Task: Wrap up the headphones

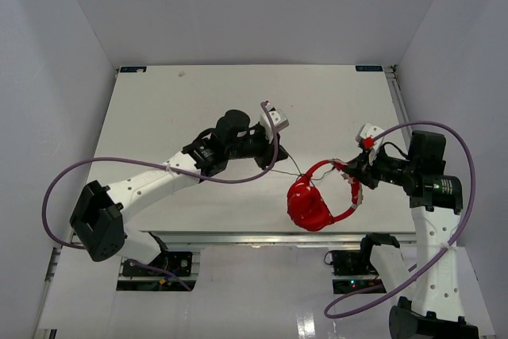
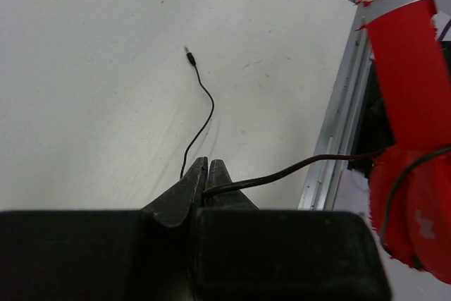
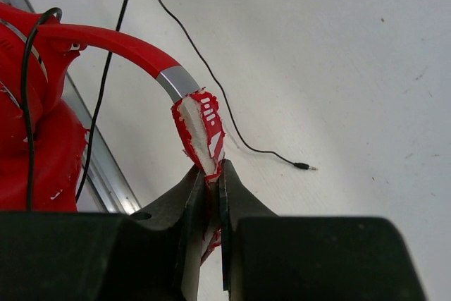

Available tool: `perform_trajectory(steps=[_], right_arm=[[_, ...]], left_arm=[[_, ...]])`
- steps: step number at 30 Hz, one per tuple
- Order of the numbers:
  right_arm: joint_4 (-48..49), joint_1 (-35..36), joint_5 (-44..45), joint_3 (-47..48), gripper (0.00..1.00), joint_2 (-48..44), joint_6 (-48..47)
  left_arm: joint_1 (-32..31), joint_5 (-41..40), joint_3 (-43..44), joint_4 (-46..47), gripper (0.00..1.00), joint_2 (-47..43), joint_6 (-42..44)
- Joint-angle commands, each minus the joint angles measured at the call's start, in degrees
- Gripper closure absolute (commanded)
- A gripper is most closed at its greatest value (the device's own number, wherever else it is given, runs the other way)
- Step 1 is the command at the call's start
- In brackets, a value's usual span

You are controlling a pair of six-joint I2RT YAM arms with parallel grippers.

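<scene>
Red over-ear headphones (image 1: 309,204) sit at the near edge of the table (image 1: 182,101), right of its middle. The two cups are together, and the headband (image 3: 120,41) arches away from them toward the table's right side. Whether the cups rest on the tabletop cannot be told. The right gripper (image 3: 211,174) is clamped tight on the middle of that headband, its jaws pinching a worn patch where white padding shows through torn red covering. The left gripper (image 2: 206,166) is over the middle of the table, its jaws pressed together on the thin dark cord (image 2: 282,173). From that pinch one length of cord runs across to the cups by the table's near metal rail (image 2: 337,132). The other length lies loose on the tabletop, curving away to the small plug (image 2: 189,54).
</scene>
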Motion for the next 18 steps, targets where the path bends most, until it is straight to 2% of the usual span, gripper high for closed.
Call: perform_trajectory(steps=[1, 10, 18], right_arm=[[4.31, -0.17, 6.01, -1.3, 0.92, -1.01, -1.73], [15.86, -0.08, 20.19, -3.12, 0.92, -0.47, 2.63], [25.0, 0.63, 29.18, -6.97, 0.92, -0.38, 8.26]], left_arm=[[0.43, 6.28, 8.43, -15.67, 1.0, 3.25, -4.57], [-0.68, 15.69, 22.94, -30.37, 0.99, 12.35, -11.0], [-3.28, 20.01, 31.22, -31.57, 0.96, 16.21, -16.99]])
